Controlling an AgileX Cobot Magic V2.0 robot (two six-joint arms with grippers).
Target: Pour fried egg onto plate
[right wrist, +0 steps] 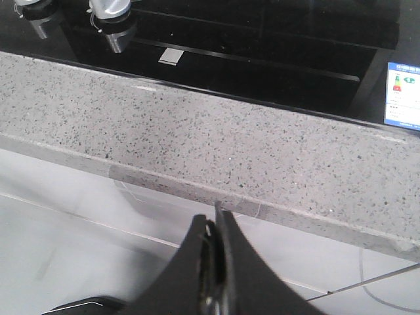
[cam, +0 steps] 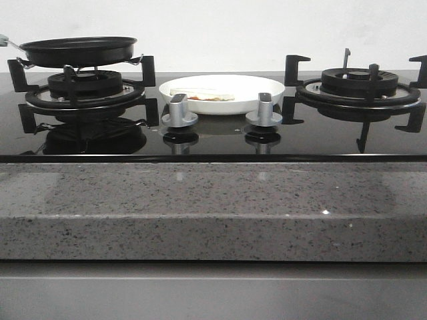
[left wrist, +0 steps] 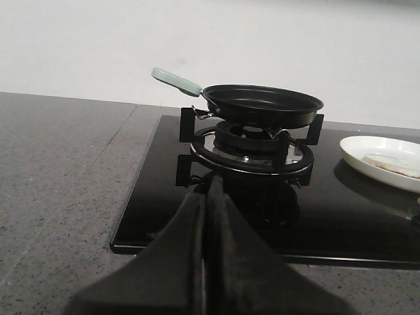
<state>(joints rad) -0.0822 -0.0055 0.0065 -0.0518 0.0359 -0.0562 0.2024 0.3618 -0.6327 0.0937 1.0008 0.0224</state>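
Both grippers are out of the front view. That view shows the plate [cam: 223, 93] on the black glass hob [cam: 213, 137], midway between the two burners, with the egg [cam: 207, 97] lying flat inside it, near the plate's centre. Two silver knobs [cam: 179, 112] stand just in front of the plate, at its 7 and 5 o'clock. The pan [cam: 79, 50] sits on the left burner [cam: 85, 90], at 9 o'clock from the plate and apart from it. The right burner [cam: 359, 87] stands at 3 o'clock. A speckled grey counter [cam: 213, 207] runs along the hob's front edge.

From the left wrist, the left gripper [left wrist: 209, 197] has its fingers pressed together with nothing between them, held over the counter's edge short of the hob. Beyond it the pan rests on its burner, pale green handle [left wrist: 176, 81] pointing away from the plate.

From the right wrist, the right gripper [right wrist: 215, 226] is likewise closed and holds nothing, hanging off the counter's front lip over a pale floor [right wrist: 59, 243].
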